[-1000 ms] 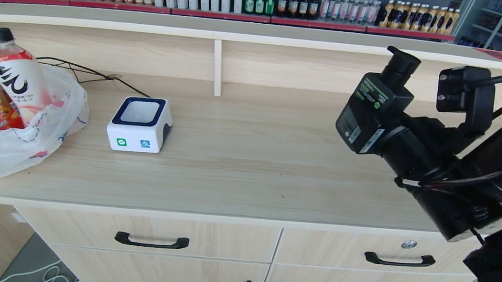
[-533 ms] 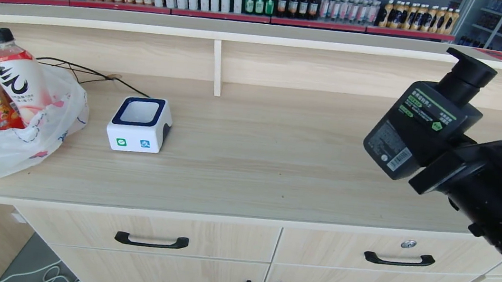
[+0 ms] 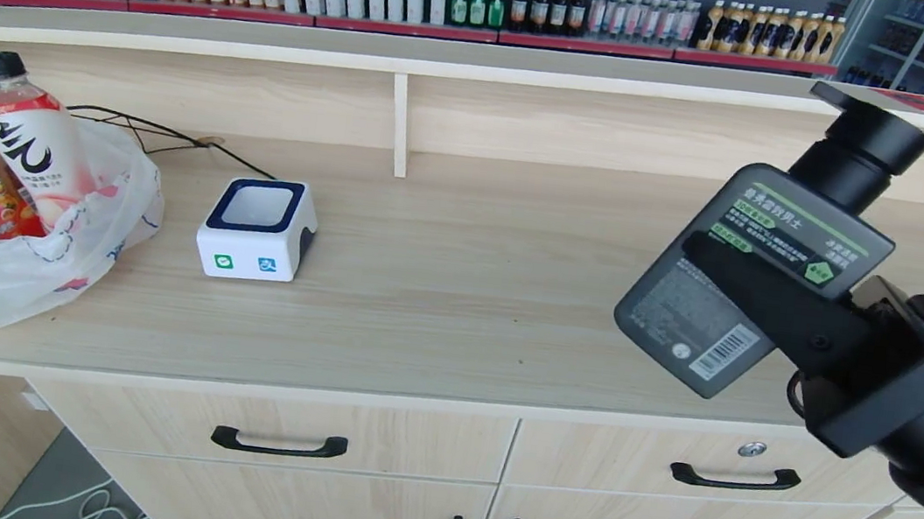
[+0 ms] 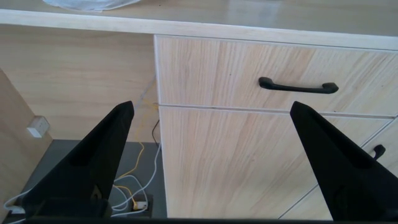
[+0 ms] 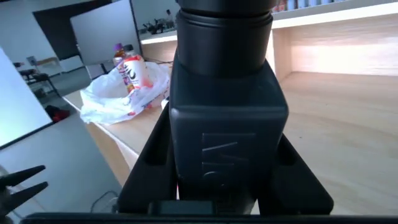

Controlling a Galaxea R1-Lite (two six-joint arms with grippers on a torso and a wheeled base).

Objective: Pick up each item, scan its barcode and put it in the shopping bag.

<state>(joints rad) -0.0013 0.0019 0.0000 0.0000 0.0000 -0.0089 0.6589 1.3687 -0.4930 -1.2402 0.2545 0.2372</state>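
Note:
My right gripper (image 3: pixel 761 301) is shut on a dark grey square bottle (image 3: pixel 742 276) with a black round cap, held in the air over the counter's right side, its barcode label facing the head camera. In the right wrist view the dark bottle (image 5: pixel 227 130) stands between my two fingers. A white cube scanner (image 3: pixel 258 227) with a dark-rimmed window sits on the counter (image 3: pixel 466 295), left of centre. A white plastic shopping bag (image 3: pixel 4 256) lies at the far left with two drink bottles (image 3: pixel 35 145) in it. My left gripper (image 4: pixel 211 162) hangs open below the counter, facing the drawer fronts.
A black cable (image 3: pixel 152 129) runs from the scanner toward the back wall. A raised ledge (image 3: pixel 451 60) borders the counter's far side, with shelves of bottles behind. Drawers with black handles (image 3: pixel 279 443) lie under the counter. Bare countertop stretches between scanner and held bottle.
The right arm has turned and brought the dark bottle higher and nearer the head camera, so its back label and barcode now face up. Scanner and bag have not moved.

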